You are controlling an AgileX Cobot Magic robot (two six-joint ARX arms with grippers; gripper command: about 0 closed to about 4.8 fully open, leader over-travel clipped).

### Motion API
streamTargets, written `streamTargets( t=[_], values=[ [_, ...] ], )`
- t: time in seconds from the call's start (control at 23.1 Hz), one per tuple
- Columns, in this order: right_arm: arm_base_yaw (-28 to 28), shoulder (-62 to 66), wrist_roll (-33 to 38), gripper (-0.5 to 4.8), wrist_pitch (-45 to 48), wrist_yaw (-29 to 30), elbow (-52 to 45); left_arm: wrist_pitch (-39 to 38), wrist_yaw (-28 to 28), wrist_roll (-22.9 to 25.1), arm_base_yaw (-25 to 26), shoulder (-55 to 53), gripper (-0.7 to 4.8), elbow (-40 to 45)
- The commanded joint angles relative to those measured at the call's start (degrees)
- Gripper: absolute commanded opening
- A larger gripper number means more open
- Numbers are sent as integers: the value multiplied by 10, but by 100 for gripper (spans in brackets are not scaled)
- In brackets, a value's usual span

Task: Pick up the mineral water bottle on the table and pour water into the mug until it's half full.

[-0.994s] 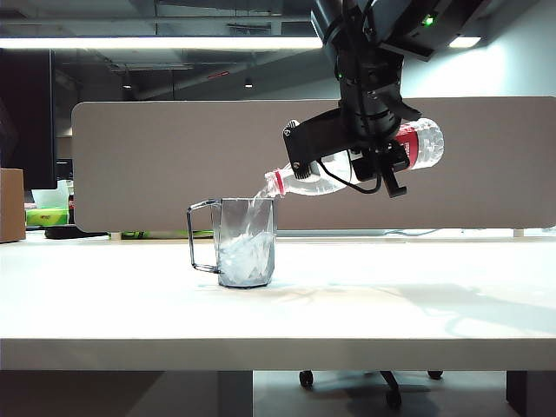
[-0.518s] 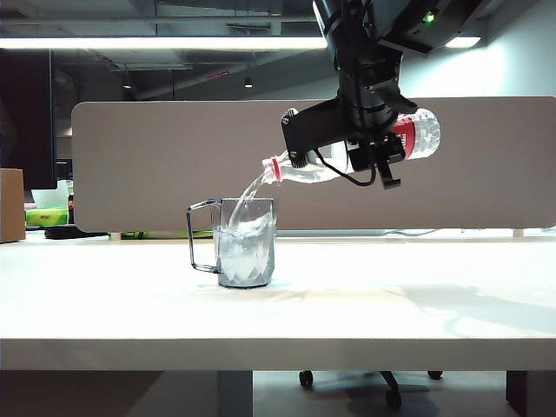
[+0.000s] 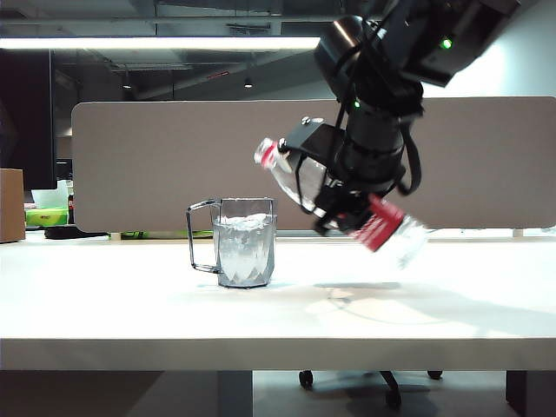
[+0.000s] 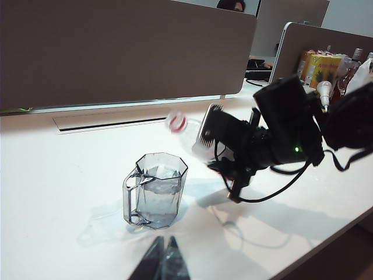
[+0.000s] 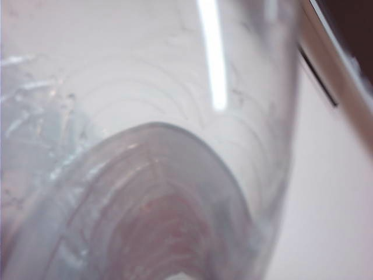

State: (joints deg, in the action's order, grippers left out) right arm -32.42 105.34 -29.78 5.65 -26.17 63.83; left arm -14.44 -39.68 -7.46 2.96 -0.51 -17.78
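On the white counter (image 3: 104, 304), the mug (image 3: 246, 241) stands upright left of centre in the exterior view, its thin dark handle (image 3: 199, 236) at 9 o'clock of the body. Water (image 3: 244, 252) fills the greater part of the mug; its surface lies near the rim. To the right, at roughly 2 o'clock of the mug and clear of it, the right hand (image 3: 334, 193) is clamped across the mid-body of the bottle (image 3: 300, 181). The bottle is tilted, its red-ringed neck (image 3: 268, 154) up toward 10 o'clock and its base down toward 4 o'clock, just above the counter; the red label (image 3: 379, 224) shows below the hand. No stream runs from the neck. The left wrist view confirms the same layout: mug (image 4: 154, 190) upright, bottle (image 4: 189, 131) held aloft beside it by the right hand (image 4: 217, 140), apart from the mug. The right wrist view is filled by the bottle's clear wall (image 5: 145, 116) at close range, blurred. The left hand (image 4: 162, 261) sits low and near the camera, well clear of the mug, its finger tips close together with only a narrow gap, holding nothing.
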Motion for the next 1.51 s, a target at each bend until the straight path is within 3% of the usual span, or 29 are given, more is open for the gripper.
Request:
streamTargets(
  t=[0.04,0.22,0.3,0.6,0.73,0.86,0.95,1.21,1.51],
  values=[
    [5,-5,194,188,187,70,-46,2,-2,2,-1,-1,-5,-1],
    [35,-1,367,188,361,117,-110,2,-2,2,-1,-1,-5,-1],
    [50,14,384,188,419,136,-128,2,-2,2,-1,-1,-5,-1],
    [59,54,388,193,469,160,-131,2,-2,2,-1,-1,-5,-1],
    [59,60,388,303,467,160,-132,2,-2,2,-1,-1,-5,-1],
    [59,63,388,374,462,160,-136,2,-2,2,-1,-1,-5,-1],
    [59,63,388,479,454,160,-141,2,-2,2,-1,-1,-5,-1],
    [58,46,388,479,430,158,-150,2,-2,2,-1,-1,-5,-1],
    [60,-54,362,479,392,155,-247,2,-2,2,-1,-1,-5,-1]
  ],
)
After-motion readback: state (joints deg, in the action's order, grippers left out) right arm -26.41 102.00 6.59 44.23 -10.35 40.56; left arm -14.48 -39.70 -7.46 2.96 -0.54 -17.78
